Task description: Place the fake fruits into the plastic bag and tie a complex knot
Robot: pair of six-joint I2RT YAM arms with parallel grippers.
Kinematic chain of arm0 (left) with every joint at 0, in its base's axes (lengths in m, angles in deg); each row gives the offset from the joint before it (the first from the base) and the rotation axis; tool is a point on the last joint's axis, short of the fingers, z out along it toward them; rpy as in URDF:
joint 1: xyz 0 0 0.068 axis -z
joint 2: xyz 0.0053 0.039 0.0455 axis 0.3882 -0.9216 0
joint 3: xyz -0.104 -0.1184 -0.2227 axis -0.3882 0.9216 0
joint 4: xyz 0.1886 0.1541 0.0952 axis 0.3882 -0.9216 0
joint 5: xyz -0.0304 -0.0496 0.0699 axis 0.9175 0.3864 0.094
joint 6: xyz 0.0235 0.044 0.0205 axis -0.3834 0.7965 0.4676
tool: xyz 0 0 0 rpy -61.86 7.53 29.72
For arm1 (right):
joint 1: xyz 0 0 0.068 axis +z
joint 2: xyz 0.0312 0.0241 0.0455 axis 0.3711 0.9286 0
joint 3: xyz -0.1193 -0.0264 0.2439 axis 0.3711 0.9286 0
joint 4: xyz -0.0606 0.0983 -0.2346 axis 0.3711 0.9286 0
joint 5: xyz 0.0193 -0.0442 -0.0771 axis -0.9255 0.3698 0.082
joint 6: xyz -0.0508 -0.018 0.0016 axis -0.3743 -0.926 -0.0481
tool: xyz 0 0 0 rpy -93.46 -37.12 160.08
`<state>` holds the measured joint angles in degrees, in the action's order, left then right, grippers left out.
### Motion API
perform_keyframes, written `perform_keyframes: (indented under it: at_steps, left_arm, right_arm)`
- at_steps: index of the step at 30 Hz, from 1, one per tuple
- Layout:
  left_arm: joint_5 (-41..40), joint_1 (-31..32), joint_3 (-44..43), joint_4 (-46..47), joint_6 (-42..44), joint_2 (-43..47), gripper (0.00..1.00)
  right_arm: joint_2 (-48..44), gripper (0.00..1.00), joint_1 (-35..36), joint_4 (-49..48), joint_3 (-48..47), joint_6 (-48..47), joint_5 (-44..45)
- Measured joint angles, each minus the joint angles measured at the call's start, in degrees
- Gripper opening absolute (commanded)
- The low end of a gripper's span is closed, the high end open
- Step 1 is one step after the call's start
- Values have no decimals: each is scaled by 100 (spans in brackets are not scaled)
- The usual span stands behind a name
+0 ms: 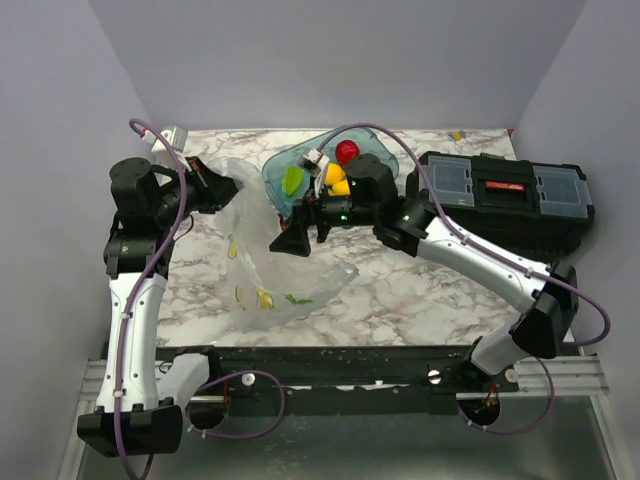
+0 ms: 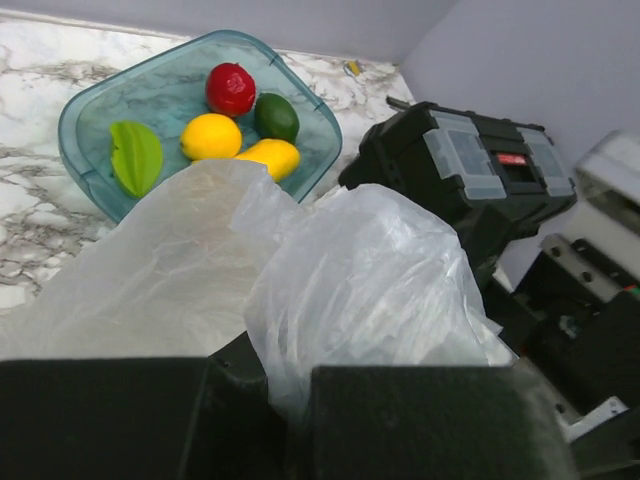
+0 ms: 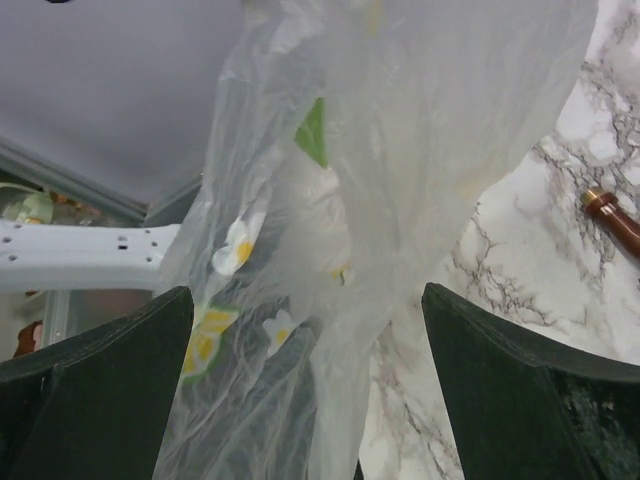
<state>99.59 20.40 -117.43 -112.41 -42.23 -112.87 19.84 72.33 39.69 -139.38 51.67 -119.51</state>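
Observation:
The plastic bag with citrus prints hangs from my left gripper over the marble table between the arms. My left gripper is shut on the bag's upper left edge, and the film bunches out from between its pads. My right gripper stands open at the bag's right side, with loose film hanging between its fingers and not pinched. The fake fruits sit in the teal tub: a red one, a dark green one, two yellow lemons and a light green one. No knot is in view.
A black toolbox stands at the right, just beyond the tub. A small brown cylinder lies on the marble in the right wrist view. Grey walls close in the table on three sides.

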Motion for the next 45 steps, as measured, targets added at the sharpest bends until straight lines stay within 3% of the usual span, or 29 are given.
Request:
perform_keyframes:
  at_steps: [1,3,4,5,6,7,8,14,19,22,24,27,29,34,38,45]
  left_arm:
    - [63,-31,39,96,-118,4,0]
    - [221,-120,140,267,-323,20,0]
    - [293,-160,184,321,-393,24,0]
    - [350,-195,214,350,-437,28,0]
    - [426,-264,262,356,-476,42,0]
    - [474,-330,308,352,-490,61,0]
    - [544,-424,369,345,-498,94,0]
    - [487,-1062,627,-142,-9,286,0]
    - [17,-1381,1152,-654,1143,372,0]
    - [-59,-1410,1405,-885,1421,332,0]
    - [-81,-1412,1460,-1051,1617,297,0]
    - [-22,-1438,1353,-1187,1720,291,0]
    - [46,-1438,1185,-1276,1749,286,0]
    - [66,-1438,890,-1419,1961,289,0]
    - [52,-1438,901,-1526,2256,212,0]
    - [-9,-1449,1029,-1589,2841,133,0]
  right_arm:
    - [90,99,87,-9,-39,-4,114]
    - [249,84,212,22,-42,-20,459]
    - [321,71,267,48,-31,-42,638]
    - [380,51,302,94,-7,-85,861]
    - [417,21,332,155,28,-144,1115]
    - [431,2,367,236,66,-227,1390]
    - [428,1,380,330,107,-302,1650]
    - [-22,1,168,734,315,-787,2601]
    - [-651,1,79,680,629,-1038,2949]
    - [-682,1,127,651,835,-1073,2942]
    - [-592,17,114,695,920,-1080,2806]
    - [-448,66,85,756,883,-1145,2326]
    - [-428,82,76,756,813,-1191,2022]
    - [-385,93,50,752,214,-1451,1886]
    - [-339,94,-114,693,-363,-1639,1888]
    - [343,95,-1281,531,-1521,-1631,1578]
